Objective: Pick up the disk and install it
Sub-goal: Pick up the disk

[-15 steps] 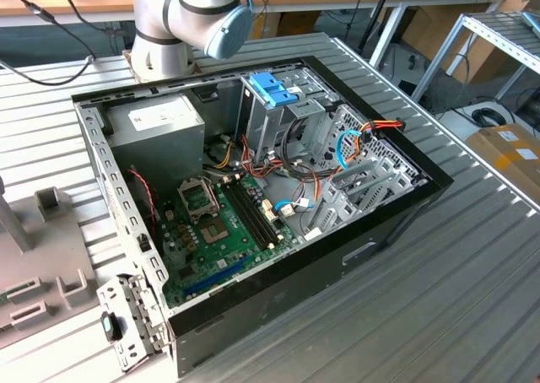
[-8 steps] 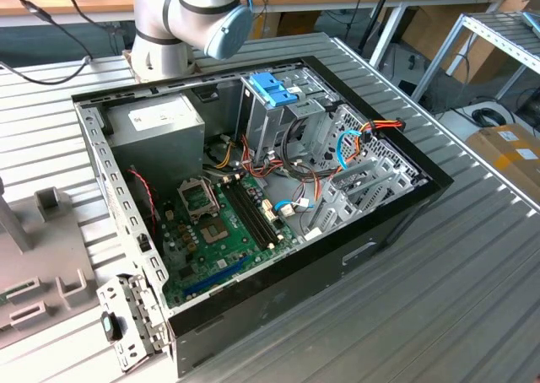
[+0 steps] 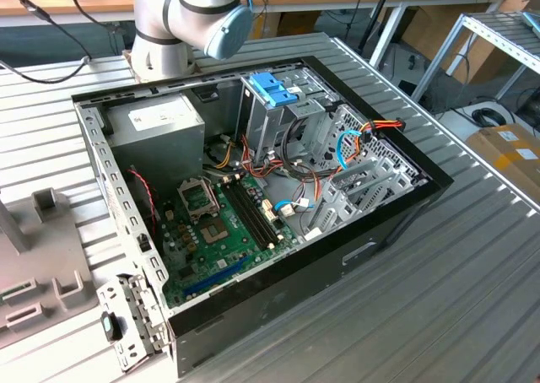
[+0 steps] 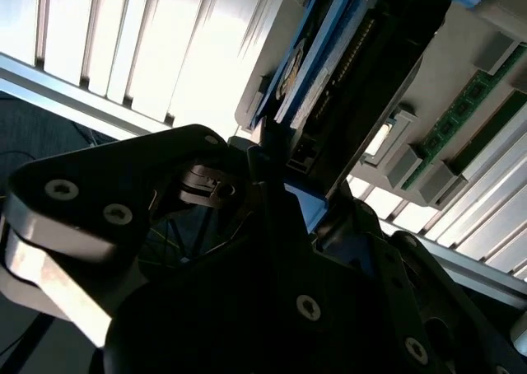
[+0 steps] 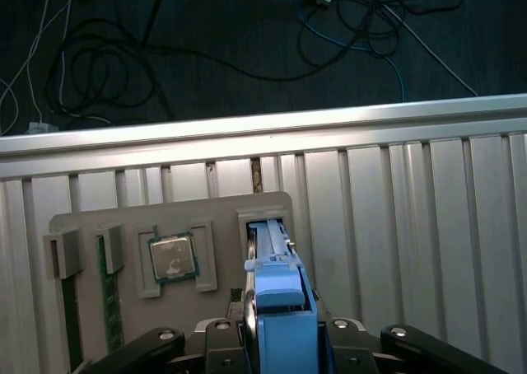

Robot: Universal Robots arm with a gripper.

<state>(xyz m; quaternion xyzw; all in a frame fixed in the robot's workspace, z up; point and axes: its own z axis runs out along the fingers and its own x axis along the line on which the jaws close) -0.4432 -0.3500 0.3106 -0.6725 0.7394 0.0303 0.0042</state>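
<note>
The disk [image 5: 280,296] stands on edge in a slot of a grey holder tray [image 5: 218,205], its blue carrier frame facing the camera in the first wrist view. My gripper [image 5: 282,331] straddles it, with a black finger pressed against each side of the blue frame. In the second wrist view the disk [image 4: 325,69] shows from the side, mostly black with a thin silver strip and blue edging, and its near end runs in between the black links of my gripper [image 4: 300,180]. The gripper is shut on the disk.
The grey tray also holds a processor chip [image 5: 173,259] and memory sticks [image 5: 107,308]. In the exterior view the open computer case [image 3: 253,307] lies on the ribbed metal table, with a blue-topped drive cage [image 3: 274,88], a grey power-supply box [image 3: 160,121] and loose cables [image 3: 304,147].
</note>
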